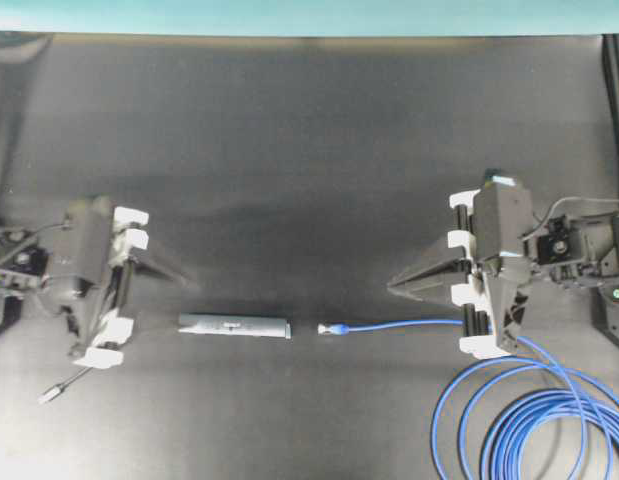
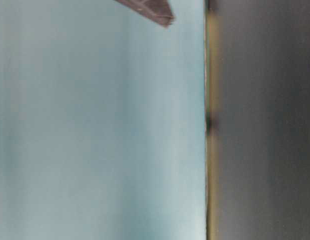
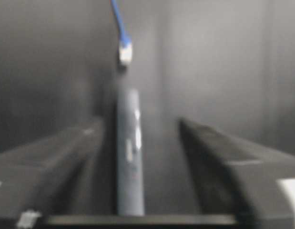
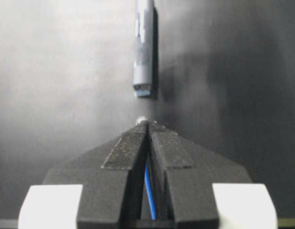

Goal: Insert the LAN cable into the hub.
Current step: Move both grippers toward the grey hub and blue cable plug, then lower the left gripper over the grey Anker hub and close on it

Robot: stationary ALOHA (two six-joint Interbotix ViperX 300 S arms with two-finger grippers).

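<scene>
Worktop (image 1: 309,150) of matte black carries the slim dark-grey rectangular hub (image 1: 235,326), lying flat along its length near the middle; the plug of the long bright-blue LAN cable (image 1: 332,328) faces the hub's end, just apart from it, while the cable's loops coil at the lower right; the left hand (image 1: 161,268) hovers above the table beside the hub, fingers spread wide and released, the hub lying between them in the wrist view; the right hand (image 1: 393,285) points toward the hub, fingers clenched together, gripping nothing, with the blue cable running beneath it
</scene>
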